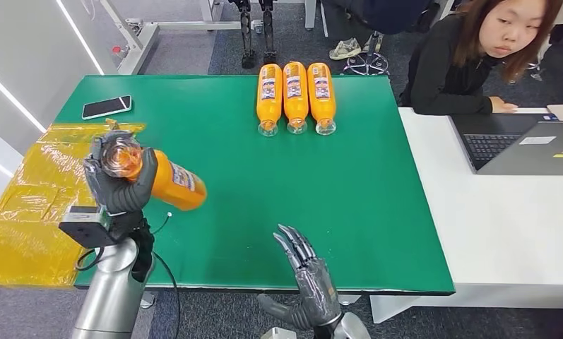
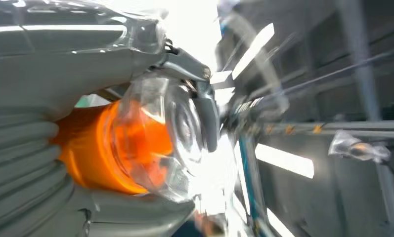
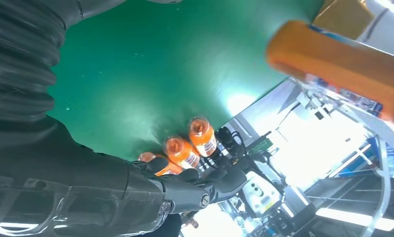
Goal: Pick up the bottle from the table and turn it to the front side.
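Observation:
My left hand [image 1: 119, 180] grips an orange bottle [image 1: 174, 183] and holds it lifted above the left part of the green table [image 1: 264, 205]. The bottle is steeply tilted, its clear end up toward me and its body pointing right. In the left wrist view the bottle [image 2: 135, 148] sits between the grey thumb and the fingers [image 2: 207, 106]. My right hand [image 1: 308, 272] hovers open over the table's front edge, fingers spread, holding nothing. In the right wrist view the held bottle [image 3: 343, 64] hangs over the green surface beyond my right hand [image 3: 135, 187].
Three orange bottles [image 1: 295, 95] lie side by side at the table's far edge. A phone [image 1: 107, 106] lies at the far left. Yellow plastic sheet [image 1: 31, 205] covers the left side. A person [image 1: 469, 56] sits at the white desk [image 1: 504, 233] with a laptop [image 1: 525, 145].

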